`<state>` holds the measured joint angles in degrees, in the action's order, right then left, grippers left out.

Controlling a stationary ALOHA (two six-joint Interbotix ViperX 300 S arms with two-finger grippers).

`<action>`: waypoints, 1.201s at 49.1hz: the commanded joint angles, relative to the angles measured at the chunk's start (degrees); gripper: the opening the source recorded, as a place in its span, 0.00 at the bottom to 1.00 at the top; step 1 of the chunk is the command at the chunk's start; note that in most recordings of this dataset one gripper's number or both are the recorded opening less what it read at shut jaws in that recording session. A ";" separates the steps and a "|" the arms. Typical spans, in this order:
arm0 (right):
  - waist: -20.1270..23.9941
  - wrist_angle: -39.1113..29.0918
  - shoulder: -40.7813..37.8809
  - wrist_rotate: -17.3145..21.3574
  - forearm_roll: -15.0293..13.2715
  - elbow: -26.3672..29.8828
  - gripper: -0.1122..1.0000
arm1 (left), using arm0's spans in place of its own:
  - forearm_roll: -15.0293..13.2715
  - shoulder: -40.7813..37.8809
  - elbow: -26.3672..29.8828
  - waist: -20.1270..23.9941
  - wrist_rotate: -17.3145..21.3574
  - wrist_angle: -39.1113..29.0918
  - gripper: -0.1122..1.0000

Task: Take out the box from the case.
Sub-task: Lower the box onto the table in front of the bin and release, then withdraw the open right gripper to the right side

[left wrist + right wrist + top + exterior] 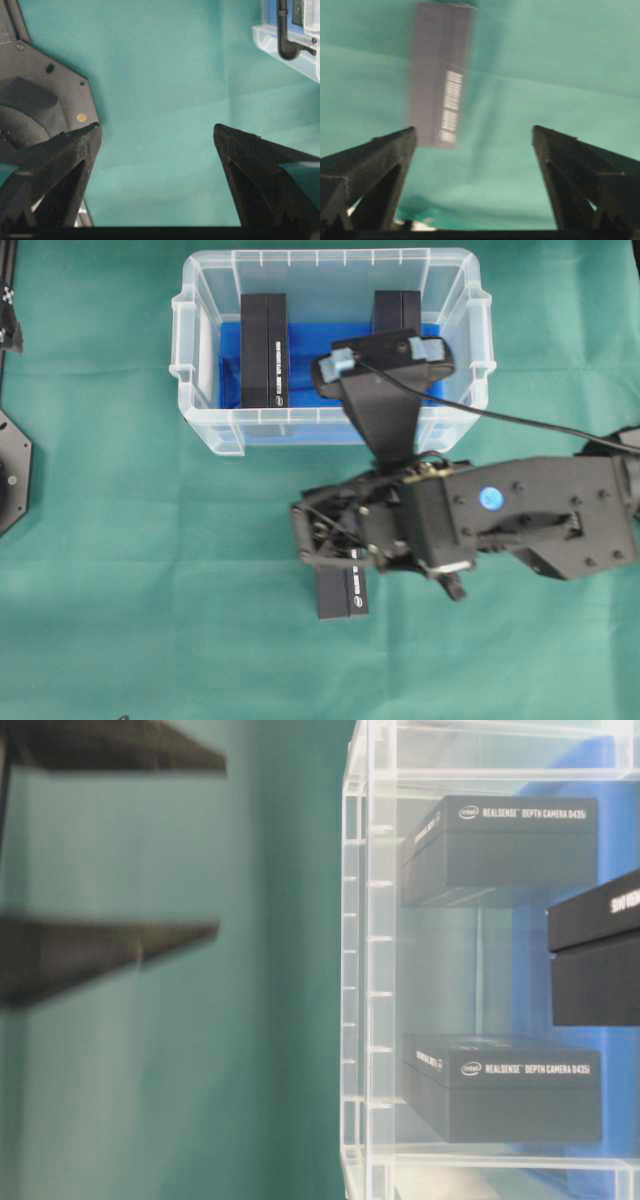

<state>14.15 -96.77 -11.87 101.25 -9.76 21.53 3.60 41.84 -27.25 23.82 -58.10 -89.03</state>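
Green cloth (120, 570) bears box (342, 595), upright lengthwise overhead.

A teal green cloth (120, 570) covers the whole bench and fills every view to its edges, with no wall, floor or window visible beyond it. The fabric lies mostly flat, with faint creases and soft folds running across it. Light falls evenly and diffusely from above, casting soft, dim shadows. In the table-level view the cloth (280, 970) appears blurred behind.
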 commanded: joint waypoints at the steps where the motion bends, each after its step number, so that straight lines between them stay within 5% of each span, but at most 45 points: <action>1: 1.23 -2.20 4.75 0.35 0.62 -1.58 0.94 | -0.18 -0.09 0.79 -0.09 -0.09 0.26 0.99; 13: 3.69 -1.14 15.91 2.72 3.78 -16.35 0.94 | -0.79 -0.09 0.70 -0.26 -1.85 0.26 0.99; 24: 5.89 4.83 29.44 7.47 3.96 -31.90 0.94 | -0.44 0.00 0.62 -0.35 -5.10 0.18 0.99; 38: 6.77 5.89 38.14 8.44 3.69 -40.87 0.93 | -0.44 -0.18 0.26 -0.97 -5.19 0.26 0.99; 48: 4.75 6.68 38.50 5.54 1.76 -42.63 0.92 | -0.44 -0.53 0.26 -1.23 -5.36 0.53 0.99; 59: -7.56 8.70 40.96 -5.62 -0.18 -45.35 0.92 | -0.18 -1.23 0.35 -1.23 -5.27 0.62 0.99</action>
<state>10.81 -89.03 27.60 98.26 -9.49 -23.64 3.16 40.78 -27.60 22.76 -63.37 -88.68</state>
